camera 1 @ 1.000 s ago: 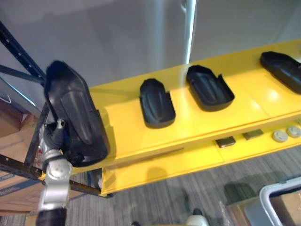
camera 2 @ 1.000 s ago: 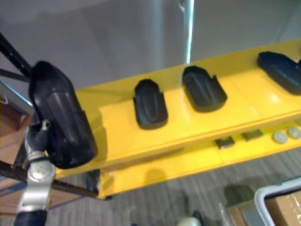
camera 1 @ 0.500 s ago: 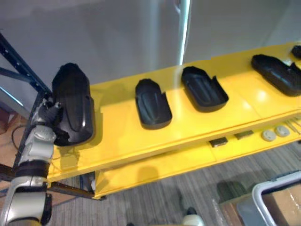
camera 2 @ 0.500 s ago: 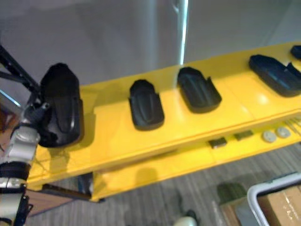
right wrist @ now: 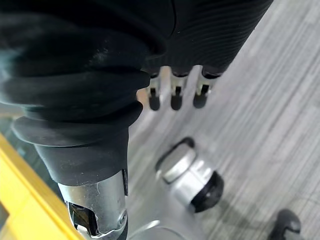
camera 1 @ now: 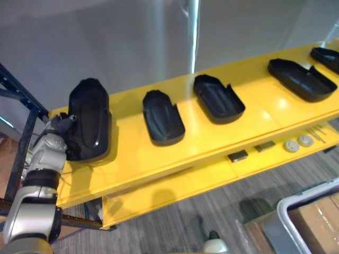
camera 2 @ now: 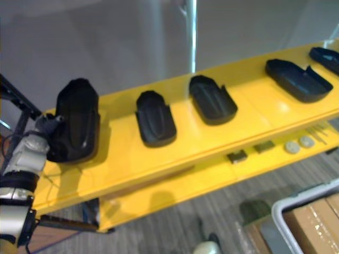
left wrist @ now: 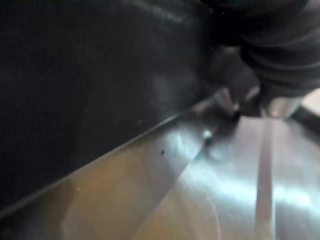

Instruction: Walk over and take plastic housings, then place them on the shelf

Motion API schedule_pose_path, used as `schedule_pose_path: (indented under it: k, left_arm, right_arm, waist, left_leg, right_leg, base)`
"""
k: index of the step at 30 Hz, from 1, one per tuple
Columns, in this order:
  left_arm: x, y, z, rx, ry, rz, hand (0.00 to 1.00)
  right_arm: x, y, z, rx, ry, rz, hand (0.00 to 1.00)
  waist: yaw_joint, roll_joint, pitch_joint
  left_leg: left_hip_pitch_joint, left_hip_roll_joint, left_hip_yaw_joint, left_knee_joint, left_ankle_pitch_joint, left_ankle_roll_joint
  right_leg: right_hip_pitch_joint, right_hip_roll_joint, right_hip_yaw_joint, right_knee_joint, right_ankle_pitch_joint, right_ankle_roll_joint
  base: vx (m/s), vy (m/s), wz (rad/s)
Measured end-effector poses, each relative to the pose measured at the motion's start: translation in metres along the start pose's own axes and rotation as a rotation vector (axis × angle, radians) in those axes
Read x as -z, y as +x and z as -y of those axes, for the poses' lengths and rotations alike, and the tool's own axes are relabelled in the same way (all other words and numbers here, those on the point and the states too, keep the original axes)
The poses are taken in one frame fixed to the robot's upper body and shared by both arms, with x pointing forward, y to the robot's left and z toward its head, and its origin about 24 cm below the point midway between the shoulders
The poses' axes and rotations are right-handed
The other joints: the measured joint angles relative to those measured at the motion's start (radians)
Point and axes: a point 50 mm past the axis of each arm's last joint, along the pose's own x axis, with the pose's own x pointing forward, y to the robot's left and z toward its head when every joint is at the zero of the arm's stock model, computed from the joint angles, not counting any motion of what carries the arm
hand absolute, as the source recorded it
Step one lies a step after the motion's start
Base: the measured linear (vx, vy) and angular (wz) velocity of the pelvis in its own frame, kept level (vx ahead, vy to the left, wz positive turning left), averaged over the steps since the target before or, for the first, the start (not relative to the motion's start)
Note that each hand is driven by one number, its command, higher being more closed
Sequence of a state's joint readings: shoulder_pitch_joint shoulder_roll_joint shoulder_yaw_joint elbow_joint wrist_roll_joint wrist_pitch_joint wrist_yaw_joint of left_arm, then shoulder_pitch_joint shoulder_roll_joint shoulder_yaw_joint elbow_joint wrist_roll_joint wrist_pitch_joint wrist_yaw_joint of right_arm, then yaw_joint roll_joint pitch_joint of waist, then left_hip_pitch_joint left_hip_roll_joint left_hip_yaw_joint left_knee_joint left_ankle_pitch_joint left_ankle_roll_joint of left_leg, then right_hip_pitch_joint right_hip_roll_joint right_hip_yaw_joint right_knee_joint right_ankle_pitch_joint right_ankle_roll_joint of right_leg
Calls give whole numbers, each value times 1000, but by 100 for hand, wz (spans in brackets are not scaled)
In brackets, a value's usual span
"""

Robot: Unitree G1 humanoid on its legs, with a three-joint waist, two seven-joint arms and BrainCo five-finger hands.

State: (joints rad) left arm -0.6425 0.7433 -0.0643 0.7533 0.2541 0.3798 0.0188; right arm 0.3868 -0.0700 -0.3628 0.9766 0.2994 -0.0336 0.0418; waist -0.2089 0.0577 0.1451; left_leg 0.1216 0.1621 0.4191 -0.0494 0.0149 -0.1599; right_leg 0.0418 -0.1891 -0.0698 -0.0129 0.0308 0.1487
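A black plastic housing [camera 1: 89,119] is held hollow side up over the left end of the yellow shelf [camera 1: 212,143]. My left hand [camera 1: 59,130] is at its left edge, fingers curled on the rim; the left wrist view has the housing's dark wall [left wrist: 90,75] right beside the hand [left wrist: 235,97]. Several more black housings lie in a row to the right: one [camera 1: 163,117] close by, another [camera 1: 218,98] past it, a third [camera 1: 301,79] further along. My right hand [right wrist: 172,95] hangs over the grey floor, fingers relaxed and holding nothing.
A lower yellow shelf carries small dark blocks [camera 1: 239,155] and round discs [camera 1: 296,143]. A dark blue rack upright [camera 1: 21,98] stands left of the shelf end. A grey bin [camera 1: 296,222] with a cardboard box sits on the floor at lower right.
The left hand has brought the housing, still tilted, further over the shelf's left end. The camera has shifted, so the row of housings sits further left.
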Motion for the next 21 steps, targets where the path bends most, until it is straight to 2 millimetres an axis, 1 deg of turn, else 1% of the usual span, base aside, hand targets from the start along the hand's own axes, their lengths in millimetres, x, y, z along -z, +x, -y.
schedule_pose_path:
  k: [3,5,7,9,11,17,20,21]
  left_arm:
    - [6,1,1,-4,2,-30,100]
    - [7,1,0,-14,0,-46,100]
    - [9,1,0,-21,-1,-60,100]
    - [15,2,0,-33,-8,-98,100]
    - [17,2,0,-34,-9,-111,100]
    - [8,4,-5,-61,-50,-104,100]
    - [11,4,-4,-62,-76,-127,100]
    - [11,4,-5,-66,-83,-129,0]
  right_arm:
    - [1,0,-1,-2,3,-2,0]
    - [1,0,-2,-3,5,-2,0]
    - [1,0,-2,-3,5,-2,0]
    - [0,0,-3,-6,5,5,0]
    - [-1,0,-3,-6,5,7,0]
    - [-5,1,-5,-11,4,23,0]
    - [-8,1,-3,-10,1,33,0]
    - [-10,1,-4,-12,-1,37,0]
  waist:
    - [-6,-10,11]
    - [-12,-18,31]
    - [-13,-20,42]
    - [-20,-15,49]
    - [-23,-13,61]
    - [-26,-14,97]
    - [-27,-10,108]
    - [-27,-9,118]
  left_leg:
    - [-1,0,4,1,0,0]
    - [-1,0,4,3,-1,0]
    - [-4,0,5,5,-1,1]
    - [-21,0,8,7,-1,1]
    - [-21,0,10,8,-2,1]
    - [-55,7,12,48,-16,6]
    - [-71,19,17,94,-44,4]
    - [-73,22,21,111,-55,4]
  right_leg:
    - [-4,0,5,2,0,0]
    - [-6,0,6,2,0,0]
    - [-9,0,8,3,0,0]
    - [-27,0,13,4,3,1]
    - [-28,0,15,4,4,1]
    - [-47,-1,20,8,6,0]
    - [-49,2,26,9,6,0]
    - [-51,2,33,14,6,0]
  base:
    - [-7,-2,-5]
    - [-34,-7,-1]
    - [-16,-2,-1]
    - [-9,-9,-3]
    - [1,-4,-2]
    - [0,0,0]
    - [-9,-1,-8]
    - [-9,9,-11]
